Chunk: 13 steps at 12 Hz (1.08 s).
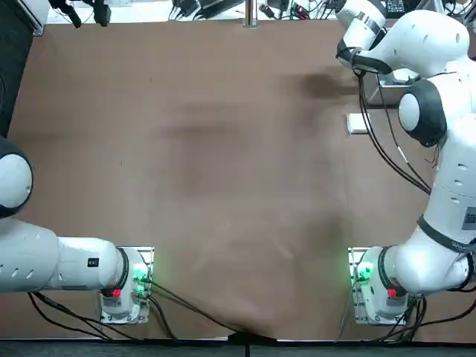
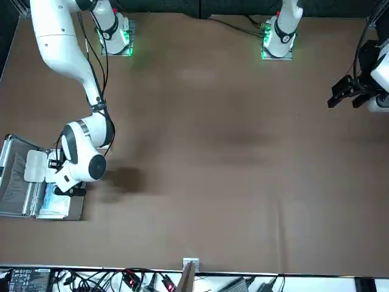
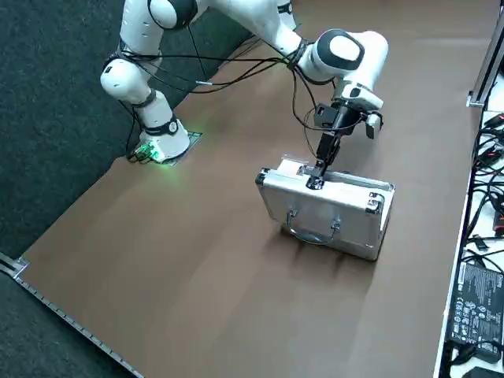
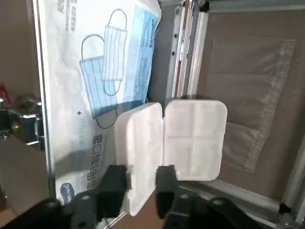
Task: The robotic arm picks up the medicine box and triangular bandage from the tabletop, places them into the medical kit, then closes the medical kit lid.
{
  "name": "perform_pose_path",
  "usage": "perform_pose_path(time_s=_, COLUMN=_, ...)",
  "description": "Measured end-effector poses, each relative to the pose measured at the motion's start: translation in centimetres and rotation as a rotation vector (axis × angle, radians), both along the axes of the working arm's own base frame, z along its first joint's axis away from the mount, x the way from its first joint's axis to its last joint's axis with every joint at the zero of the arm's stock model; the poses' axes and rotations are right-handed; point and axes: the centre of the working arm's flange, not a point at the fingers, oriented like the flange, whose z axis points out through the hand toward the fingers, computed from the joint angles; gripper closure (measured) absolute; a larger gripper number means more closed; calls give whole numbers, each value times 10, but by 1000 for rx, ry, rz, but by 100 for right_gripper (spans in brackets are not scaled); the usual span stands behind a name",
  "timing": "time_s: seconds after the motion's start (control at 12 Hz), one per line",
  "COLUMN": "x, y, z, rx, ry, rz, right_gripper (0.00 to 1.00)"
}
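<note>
Medical kit (image 2: 74,210), a silver case, lies open on the brown table (image 2: 231,158), on the robot's right side, with the medical kit lid (image 2: 13,188) folded outward from the body. The bail handle (image 3: 313,239) is seen on the near outer face in the right side view. The robotic arm (image 1: 454,163) is extended over the table, and its right gripper (image 4: 143,183) is lowered at the kit.

The fingers are brought in on either side of one half of the medicine box (image 4: 195,138), which is pinched between them. The box is white and is itself spread open at its hinge into two rounded halves, shallow compartments being shown in the half turned toward the lid. It is held above the kit, across the hinged side where body and lid meet; whether the kit is touched by it cannot be told.

A white and blue packet (image 4: 95,119), printed with face masks and dark lettering, is laid in the body of the kit, partly covered by the pinched half of the box. A fabric pocket (image 4: 252,105) is seen inside the lid. The triangular bandage cannot be identified with certainty.
</note>
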Motion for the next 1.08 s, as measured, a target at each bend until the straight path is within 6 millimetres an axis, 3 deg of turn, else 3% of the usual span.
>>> perform_pose_path(time_s=0.25, x=-3, y=-1, z=-5, rx=-2, ry=12, rz=-2, right_gripper=32)
perform_pose_path(time_s=0.33, x=-3, y=-1, z=-6, rx=-1, ry=13, rz=0, right_gripper=14)
perform_pose_path(time_s=0.5, x=-3, y=3, z=-5, rx=3, ry=12, rz=5, right_gripper=0)
perform_pose_path(time_s=0.83, x=-2, y=5, z=9, rx=24, ry=4, rz=4, right_gripper=0)
perform_pose_path(time_s=1.08, x=-2, y=-10, z=32, rx=108, ry=16, rz=-35, right_gripper=0)
